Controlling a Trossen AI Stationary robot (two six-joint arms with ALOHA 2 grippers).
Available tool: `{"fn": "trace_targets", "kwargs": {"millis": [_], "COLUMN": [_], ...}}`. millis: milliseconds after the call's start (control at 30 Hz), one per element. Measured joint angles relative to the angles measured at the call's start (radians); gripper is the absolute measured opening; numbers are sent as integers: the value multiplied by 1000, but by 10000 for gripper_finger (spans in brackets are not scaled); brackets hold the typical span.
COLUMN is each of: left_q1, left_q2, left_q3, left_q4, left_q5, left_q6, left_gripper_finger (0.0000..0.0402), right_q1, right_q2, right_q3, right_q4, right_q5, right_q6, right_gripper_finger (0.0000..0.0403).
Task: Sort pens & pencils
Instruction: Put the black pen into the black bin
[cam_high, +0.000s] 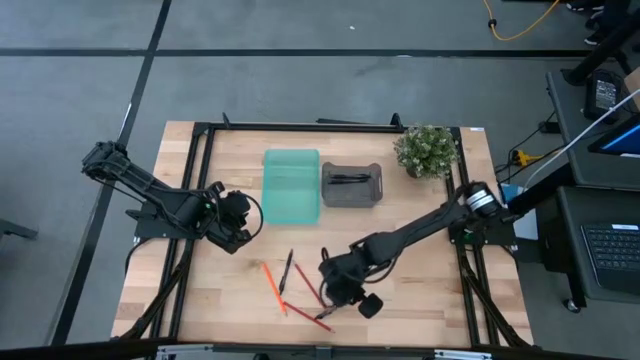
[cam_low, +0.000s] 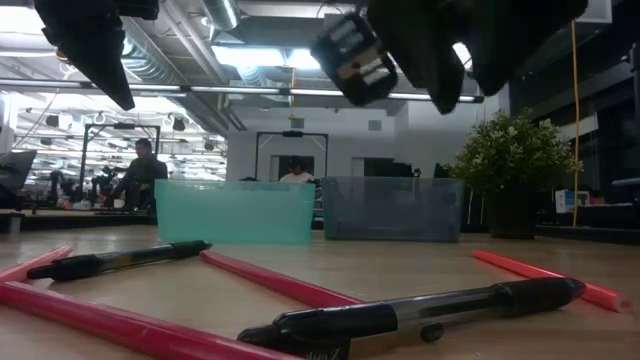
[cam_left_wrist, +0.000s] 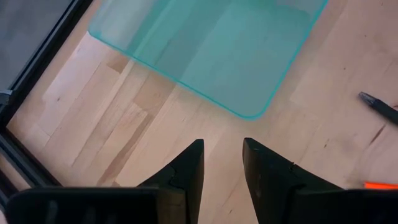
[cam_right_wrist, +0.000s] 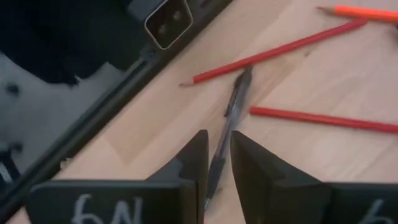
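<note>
Near the front edge of the light wooden table (cam_high: 420, 290), the right gripper (cam_right_wrist: 216, 163) has its narrowly parted fingers poised well above a thin black stick pen (cam_right_wrist: 231, 118) lying among red pencils (cam_right_wrist: 273, 52), while the left gripper (cam_left_wrist: 222, 163) hovers, fingers parted, beside the translucent teal plastic bin (cam_left_wrist: 211, 46).

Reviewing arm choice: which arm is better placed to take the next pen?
Right. Its gripper hangs with fingers well above a black pen; the left gripper waits over bare wood by the teal bin.
</note>
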Motion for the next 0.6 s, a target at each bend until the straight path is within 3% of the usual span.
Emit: {"fn": "trace_targets", "kwargs": {"millis": [167, 600], "left_q1": [0, 0], "left_q2": [0, 0], "left_q3": [0, 0], "left_q4": [-1, 0], "left_q5": [8, 43], "left_q6": [0, -3], "left_gripper_finger": [105, 105], "right_q1": [15, 25], "right_q2": [53, 184], "right_q3": [121, 230], "right_q4": [-124, -185], "right_q5": [45, 50], "right_q6": [-63, -79], "right_gripper_finger": [70, 70]}}
